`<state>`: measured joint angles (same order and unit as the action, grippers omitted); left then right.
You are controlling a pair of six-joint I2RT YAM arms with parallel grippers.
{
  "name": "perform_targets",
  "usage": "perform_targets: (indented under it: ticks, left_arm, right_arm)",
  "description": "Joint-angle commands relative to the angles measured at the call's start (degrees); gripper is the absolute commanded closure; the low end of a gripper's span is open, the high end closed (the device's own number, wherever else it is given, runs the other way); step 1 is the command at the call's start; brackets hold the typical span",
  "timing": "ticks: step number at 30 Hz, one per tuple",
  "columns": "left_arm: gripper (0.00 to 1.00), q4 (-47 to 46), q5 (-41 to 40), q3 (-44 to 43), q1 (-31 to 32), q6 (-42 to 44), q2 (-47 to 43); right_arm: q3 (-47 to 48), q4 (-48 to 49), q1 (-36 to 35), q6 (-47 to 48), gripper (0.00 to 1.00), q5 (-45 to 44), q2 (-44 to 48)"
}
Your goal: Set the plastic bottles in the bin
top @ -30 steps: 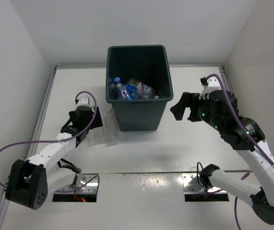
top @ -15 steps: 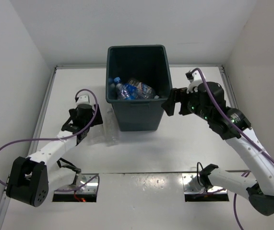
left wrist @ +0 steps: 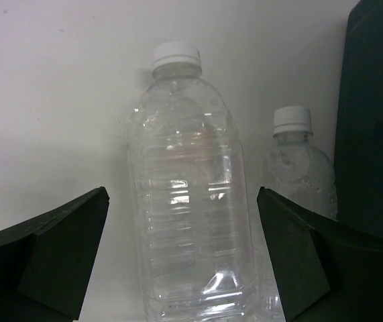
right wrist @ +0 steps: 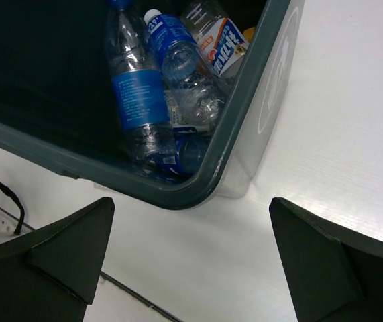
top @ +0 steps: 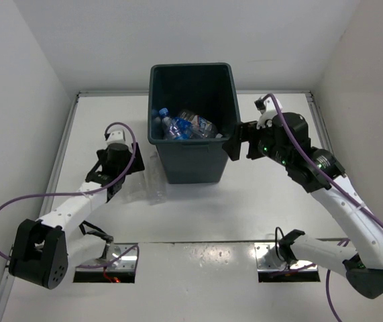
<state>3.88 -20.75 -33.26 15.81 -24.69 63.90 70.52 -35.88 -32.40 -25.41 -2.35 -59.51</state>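
The dark grey bin stands at the table's middle with several blue-labelled plastic bottles inside; they also show in the right wrist view. Two clear plain bottles with white caps are on the table left of the bin. In the left wrist view the larger one appears between my fingers, untouched, and the smaller one is beside the bin wall. My left gripper is open above the larger bottle. My right gripper is open and empty, above the bin's front right corner.
White walls close in the table on the left, right and back. The arm bases and purple cables lie at the near edge. Bare table lies right of and in front of the bin.
My right gripper has swung left from right of the bin to its front right corner. My left gripper has edged slightly up and toward the back.
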Motion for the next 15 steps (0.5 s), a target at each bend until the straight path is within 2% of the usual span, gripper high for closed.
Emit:
perform_targets:
  ticks: [1, 7, 11, 15]
  left_arm:
    - [0.0, -2.38, 2.56, 1.44, 0.36, -0.71, 0.35]
    - [0.0, -4.14, 3.61, 5.21, 0.36, -2.9, 3.51]
    - [0.0, -4.76, 6.59, 5.22, 0.36, -2.91, 4.82]
    - [0.0, -3.98, 6.08, 4.08, 0.36, -4.05, 7.63]
  right_arm:
    - [-0.38, 3.01, -0.2, 1.15, 0.0, 0.68, -0.08]
    - [-0.91, 3.01, -0.2, 1.67, 0.0, 0.68, -0.08]
    - [-1.53, 3.01, -0.2, 1.68, 0.0, 1.2, -0.08]
    - [-1.53, 3.01, -0.2, 1.68, 0.0, 1.21, -0.08]
